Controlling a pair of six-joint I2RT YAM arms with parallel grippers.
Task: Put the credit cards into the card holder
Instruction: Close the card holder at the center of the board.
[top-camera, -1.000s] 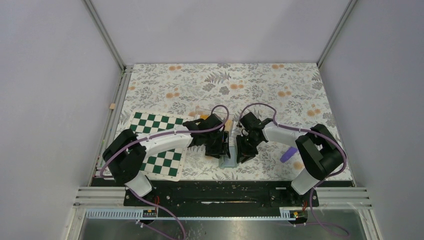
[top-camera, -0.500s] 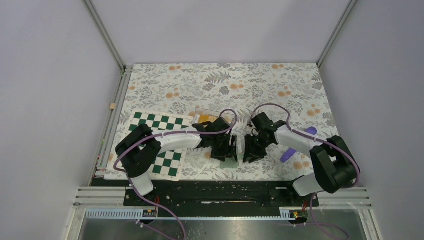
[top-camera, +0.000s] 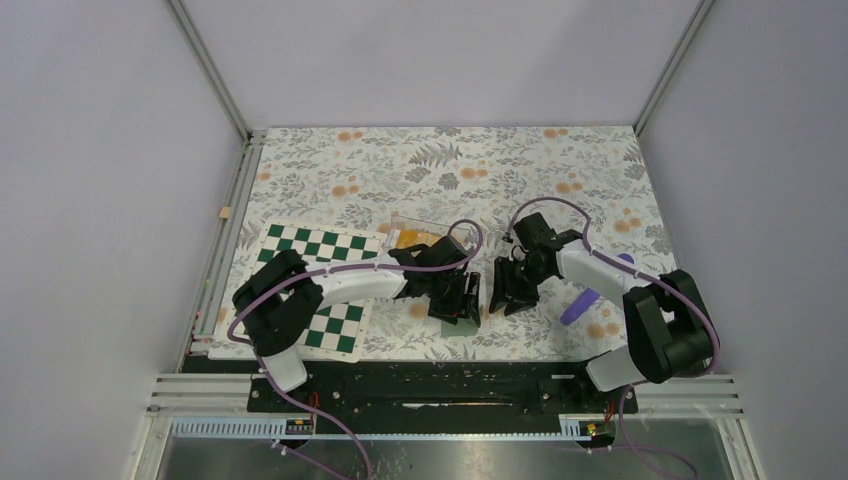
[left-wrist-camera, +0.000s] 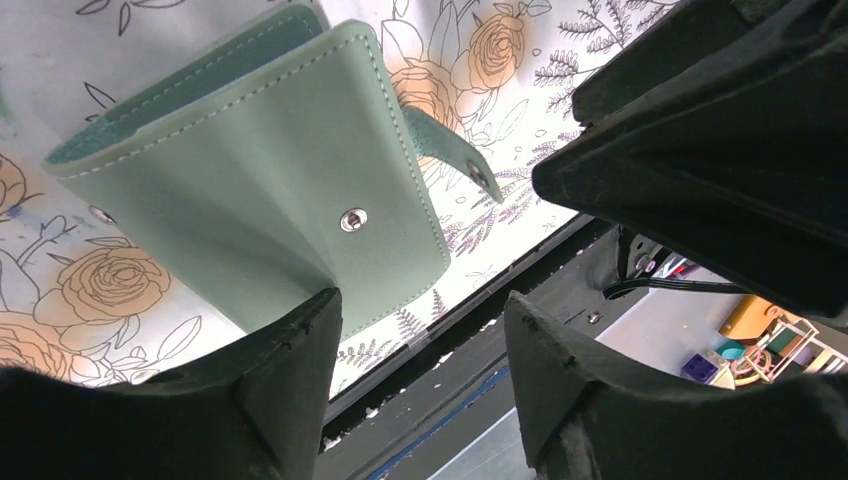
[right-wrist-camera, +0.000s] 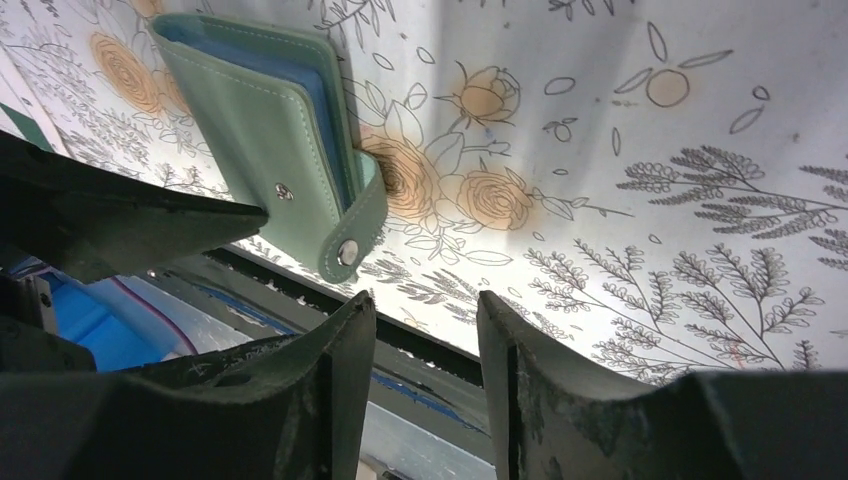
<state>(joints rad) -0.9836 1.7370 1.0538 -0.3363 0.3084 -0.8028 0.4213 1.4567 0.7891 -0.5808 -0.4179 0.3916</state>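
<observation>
A mint-green card holder (left-wrist-camera: 260, 170) lies folded on the floral mat, its snap strap (left-wrist-camera: 450, 150) loose. In the right wrist view the card holder (right-wrist-camera: 270, 130) shows blue pockets inside. My left gripper (left-wrist-camera: 418, 320) is open and empty, one fingertip (left-wrist-camera: 315, 330) over the holder's near edge. My right gripper (right-wrist-camera: 425, 300) is open and empty, just beside the strap (right-wrist-camera: 350, 250). In the top view the left gripper (top-camera: 465, 300) and right gripper (top-camera: 503, 293) face each other and partly hide the holder. Orange cards (top-camera: 413, 238) lie in a clear tray (top-camera: 400, 219) behind them.
A green-and-white chequered board (top-camera: 320, 290) lies under the left arm. A purple object (top-camera: 580, 303) lies right of the right gripper. The mat's front edge and the black rail (top-camera: 440, 375) are close below both grippers.
Both grippers have shifted right along the mat's front edge. The holder, visible below the left gripper a second ago, still shows there. The right gripper has drawn back slightly.
</observation>
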